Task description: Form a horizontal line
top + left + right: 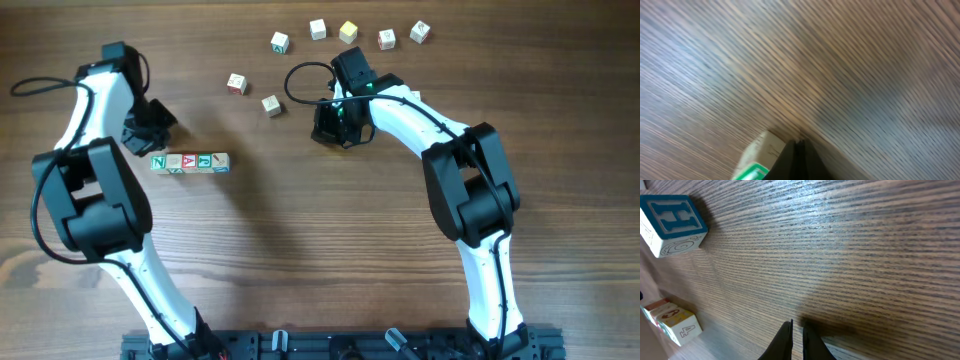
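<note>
— Where is the horizontal line?
— Just at five o'clock from my left gripper, five cubes touching.
— And your fingers?
— Left pinched shut, empty. My right gripper is nearly shut, holding nothing.

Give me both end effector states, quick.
Left end effector: closed, holding nothing.
Right end effector: closed, holding nothing.

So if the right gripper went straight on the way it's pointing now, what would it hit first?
Probably just the bare table. The right gripper points at open wood; the teal H cube sits off to the side, though depth is unclear.
</note>
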`<state>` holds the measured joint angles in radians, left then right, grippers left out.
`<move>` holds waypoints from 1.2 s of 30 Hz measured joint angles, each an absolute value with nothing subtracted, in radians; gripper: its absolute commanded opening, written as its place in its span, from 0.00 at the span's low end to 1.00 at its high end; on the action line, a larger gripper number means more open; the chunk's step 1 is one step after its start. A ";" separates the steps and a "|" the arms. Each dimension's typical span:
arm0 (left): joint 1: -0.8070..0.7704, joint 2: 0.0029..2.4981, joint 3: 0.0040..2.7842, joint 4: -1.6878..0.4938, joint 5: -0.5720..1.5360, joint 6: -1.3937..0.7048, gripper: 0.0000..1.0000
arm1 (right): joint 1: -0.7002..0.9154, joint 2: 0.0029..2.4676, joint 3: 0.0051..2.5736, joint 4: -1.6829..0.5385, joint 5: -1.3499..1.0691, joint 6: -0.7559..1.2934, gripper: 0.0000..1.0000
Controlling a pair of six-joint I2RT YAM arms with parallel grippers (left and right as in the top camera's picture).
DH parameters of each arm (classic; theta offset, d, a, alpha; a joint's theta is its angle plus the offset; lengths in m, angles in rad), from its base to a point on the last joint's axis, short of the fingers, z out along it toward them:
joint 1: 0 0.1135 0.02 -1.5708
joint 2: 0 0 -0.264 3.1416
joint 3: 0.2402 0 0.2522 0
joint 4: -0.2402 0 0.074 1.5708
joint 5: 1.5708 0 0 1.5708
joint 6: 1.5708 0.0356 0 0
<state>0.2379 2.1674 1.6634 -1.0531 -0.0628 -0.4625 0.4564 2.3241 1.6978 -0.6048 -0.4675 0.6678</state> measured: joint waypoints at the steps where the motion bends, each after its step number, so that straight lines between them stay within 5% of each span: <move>1: 0.243 2.167 1.663 -1.052 -0.063 -0.463 0.04 | 0.456 2.324 1.698 -0.605 -0.467 0.667 0.14; 36: 0.256 2.167 1.663 -1.012 0.014 0.093 0.04 | 0.457 2.324 1.699 -0.601 -0.467 0.690 0.17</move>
<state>0.2558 2.1674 1.6634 -1.0122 0.0139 0.0933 0.4572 2.3241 1.6989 -0.6014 -0.4671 0.6903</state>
